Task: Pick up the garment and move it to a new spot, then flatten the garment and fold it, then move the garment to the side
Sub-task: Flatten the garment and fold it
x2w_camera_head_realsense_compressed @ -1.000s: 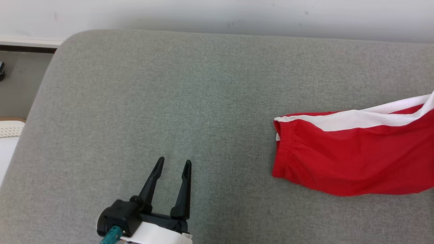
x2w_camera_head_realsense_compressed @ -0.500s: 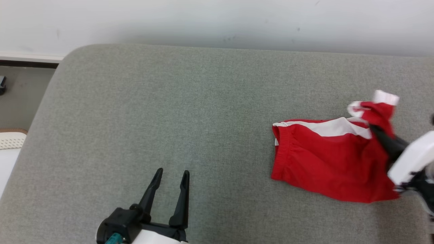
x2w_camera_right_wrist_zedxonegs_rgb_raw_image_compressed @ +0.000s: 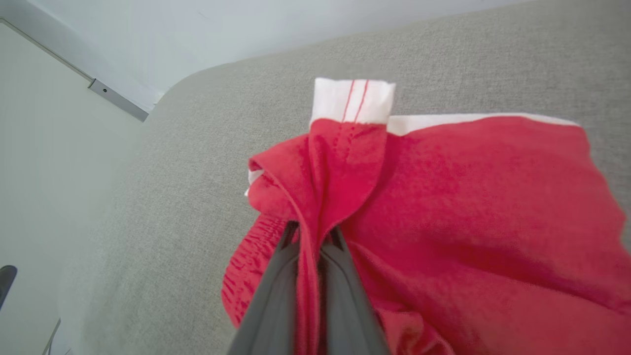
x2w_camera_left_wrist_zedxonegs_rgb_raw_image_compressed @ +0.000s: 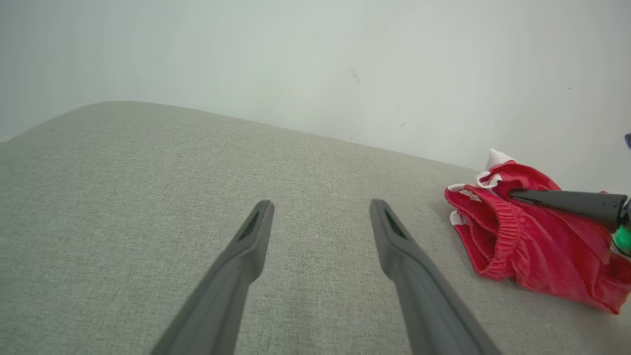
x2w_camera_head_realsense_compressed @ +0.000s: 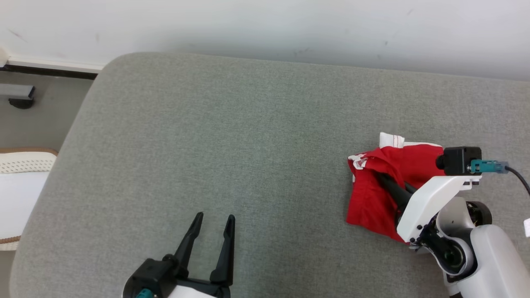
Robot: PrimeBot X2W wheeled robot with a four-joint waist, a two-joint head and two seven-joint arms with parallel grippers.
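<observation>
On the right part of the grey cushion [x2w_camera_head_realsense_compressed: 248, 124] lies the red garment [x2w_camera_head_realsense_compressed: 368, 198], bunched into a heap, with grey cloth showing between it and the cushion's far edge. The right gripper [x2w_camera_head_realsense_compressed: 378, 175] is closed on a fold of the garment: in the right wrist view its two dark fingers [x2w_camera_right_wrist_zedxonegs_rgb_raw_image_compressed: 276, 296] pinch a ridge of red cloth [x2w_camera_right_wrist_zedxonegs_rgb_raw_image_compressed: 468, 207] between them, and a white hem tab [x2w_camera_right_wrist_zedxonegs_rgb_raw_image_compressed: 352, 101] stands up beyond the pinch. A white stripe [x2w_camera_right_wrist_zedxonegs_rgb_raw_image_compressed: 473, 120] runs along the heap's side toward the cushion's far edge. The gathered waistband [x2w_camera_left_wrist_zedxonegs_rgb_raw_image_compressed: 508, 231] faces the cushion's left side.

Near the cushion's front edge, left of the middle, the left gripper [x2w_camera_head_realsense_compressed: 215, 216] hovers with its fingers spread apart, nothing between them; the left wrist view shows the same gap [x2w_camera_left_wrist_zedxonegs_rgb_raw_image_compressed: 321, 204] over plain grey cloth. A wide stretch of cushion lies between this gripper and the garment [x2w_camera_left_wrist_zedxonegs_rgb_raw_image_compressed: 532, 256].

The cushion's far edge runs along the white wall [x2w_camera_head_realsense_compressed: 265, 25]. Its far left corner is rounded, and beyond its left edge the floor [x2w_camera_head_realsense_compressed: 41, 107] shows. The whole left and middle of the cushion, from front edge to far edge, is open cloth
</observation>
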